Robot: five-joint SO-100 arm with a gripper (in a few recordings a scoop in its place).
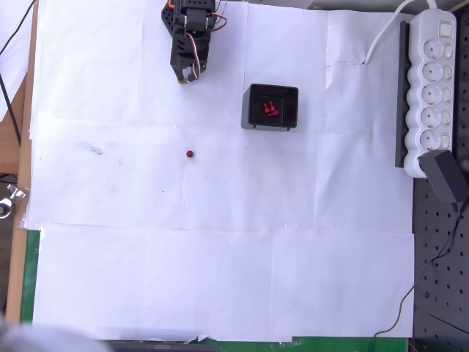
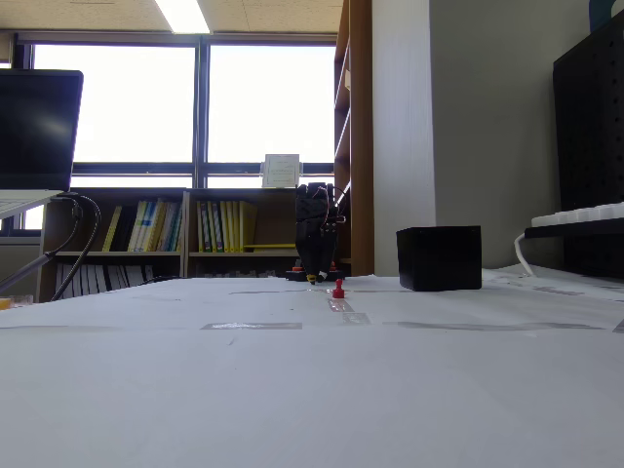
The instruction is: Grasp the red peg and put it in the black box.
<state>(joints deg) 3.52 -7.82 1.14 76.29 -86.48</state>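
Gripper (image 1: 187,75) near the far edge of the paper-covered desk (image 1: 146,279) in the overhead view, pointing down, holding nothing; can't tell whether the fingers are apart or together. Red peg (image 1: 190,154) stands alone on the paper toward mid-desk, well apart from the gripper, also seen upright in the fixed view (image 2: 338,289). Black box (image 1: 270,107) right of the gripper, holding several red pegs (image 1: 270,109). White power strip (image 1: 432,88) along the right edge.

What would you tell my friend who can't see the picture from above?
A tiny red peg sits alone on white paper, between the black robot gripper above it and the black box up to its right, which already holds red pegs. A white power strip lies along the right edge.
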